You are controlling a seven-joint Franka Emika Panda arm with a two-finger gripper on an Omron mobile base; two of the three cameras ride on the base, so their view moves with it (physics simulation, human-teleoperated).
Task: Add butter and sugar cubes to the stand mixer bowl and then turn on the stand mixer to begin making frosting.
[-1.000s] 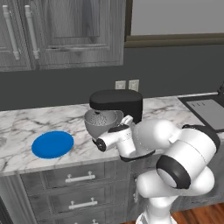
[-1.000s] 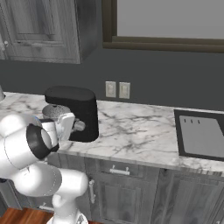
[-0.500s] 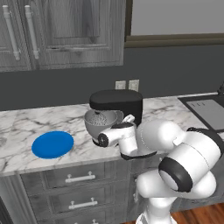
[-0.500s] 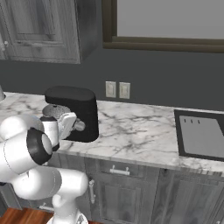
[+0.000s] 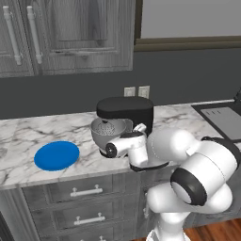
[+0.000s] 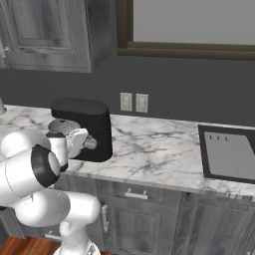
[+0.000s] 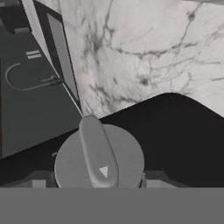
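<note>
- Gripper [image 7: 98, 181] had its jaws spread either side of the round grey knob [image 7: 99, 158], not clamped.
- Stand mixer [image 5: 126, 114] stood on the marble counter [image 5: 28, 136], stand mixer bowl [image 5: 109, 132] under its head.
- Blue plate [image 5: 57, 155] lay nearby.

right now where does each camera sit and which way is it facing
Left base view: behind the arm's left, looking down over the marble counter at the black stand mixer, grey metal bowl and round blue plate; white arm at lower right.
Right base view: behind the arm's right, facing the mixer and dark sink; arm at lower left.
Hand view: on the hand, close on the mixer's round grey knob.
All share the mixer.
</note>
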